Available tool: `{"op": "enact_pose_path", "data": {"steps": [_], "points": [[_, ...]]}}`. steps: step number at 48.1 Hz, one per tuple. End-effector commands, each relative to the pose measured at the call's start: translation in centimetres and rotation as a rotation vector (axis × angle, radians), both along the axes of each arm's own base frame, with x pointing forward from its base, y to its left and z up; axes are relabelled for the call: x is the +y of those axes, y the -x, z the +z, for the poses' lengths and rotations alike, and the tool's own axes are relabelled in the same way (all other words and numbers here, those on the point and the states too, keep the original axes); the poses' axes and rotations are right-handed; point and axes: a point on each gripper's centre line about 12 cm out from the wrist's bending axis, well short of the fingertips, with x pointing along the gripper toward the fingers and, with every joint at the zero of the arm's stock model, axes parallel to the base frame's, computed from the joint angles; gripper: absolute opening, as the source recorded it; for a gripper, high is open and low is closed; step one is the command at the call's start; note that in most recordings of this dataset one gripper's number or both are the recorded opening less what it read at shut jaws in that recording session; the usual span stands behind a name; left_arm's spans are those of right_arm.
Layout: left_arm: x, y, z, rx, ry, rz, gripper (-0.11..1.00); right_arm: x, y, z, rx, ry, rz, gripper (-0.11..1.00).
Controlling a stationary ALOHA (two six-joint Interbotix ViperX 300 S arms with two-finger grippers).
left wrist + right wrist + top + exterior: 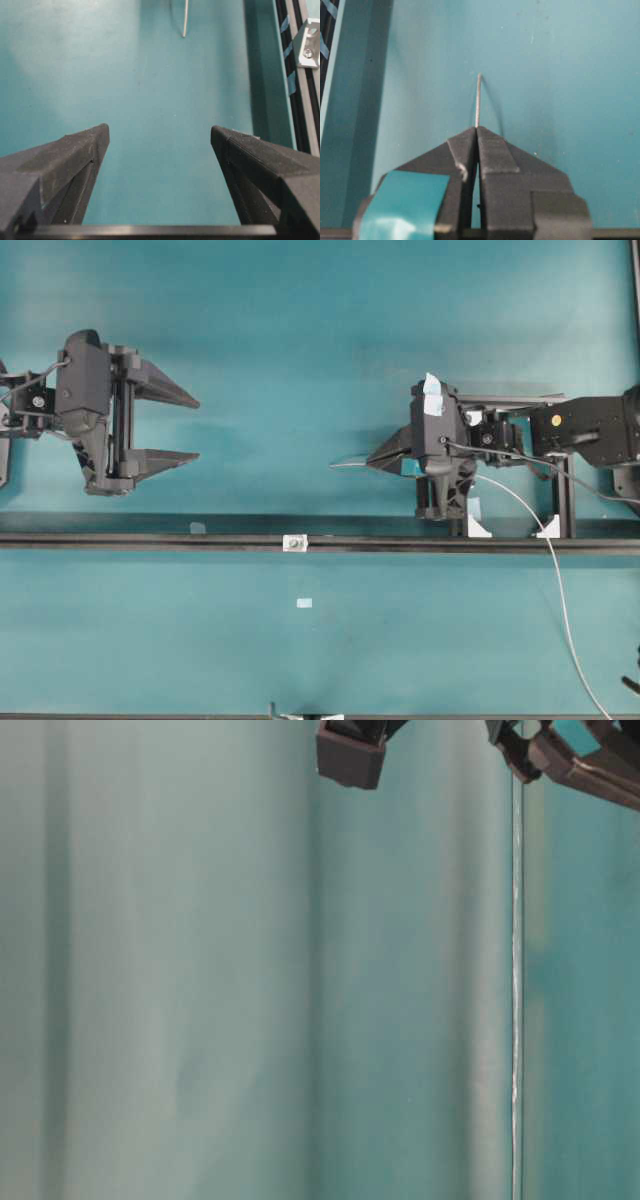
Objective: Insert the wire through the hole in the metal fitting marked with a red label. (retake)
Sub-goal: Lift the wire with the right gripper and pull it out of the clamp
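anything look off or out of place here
Nothing stands out. The right gripper has its jaws shut on the wire, the left gripper is open, and the metal fitting sits square on the rail.

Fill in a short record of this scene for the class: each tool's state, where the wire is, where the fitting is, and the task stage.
left tool: open, holding nothing
right tool: shut on the wire, short end sticking out past the tips
metal fitting: on the black rail, apart from both tools
task stage: wire not yet at the hole
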Motion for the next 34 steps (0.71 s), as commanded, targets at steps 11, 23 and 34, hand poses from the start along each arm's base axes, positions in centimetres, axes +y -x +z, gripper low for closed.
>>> {"op": "enact_pose_path", "data": {"steps": [11, 23, 34], "points": [[0.1, -0.5, 0.8, -0.032, 0.001, 0.004, 0.58, -0.1, -0.5, 0.9, -0.032, 0.002, 0.0, 0.02], [0.1, -0.5, 0.7, -0.031, 0.001, 0.004, 0.58, -0.1, -0.6, 1.5, -0.051, 0.002, 0.0, 0.02], [0.1, -0.5, 0.8, -0.032, 0.003, 0.004, 0.58, -0.1, -0.6, 3.9, -0.109, 0.0, -0.001, 0.02]]}}
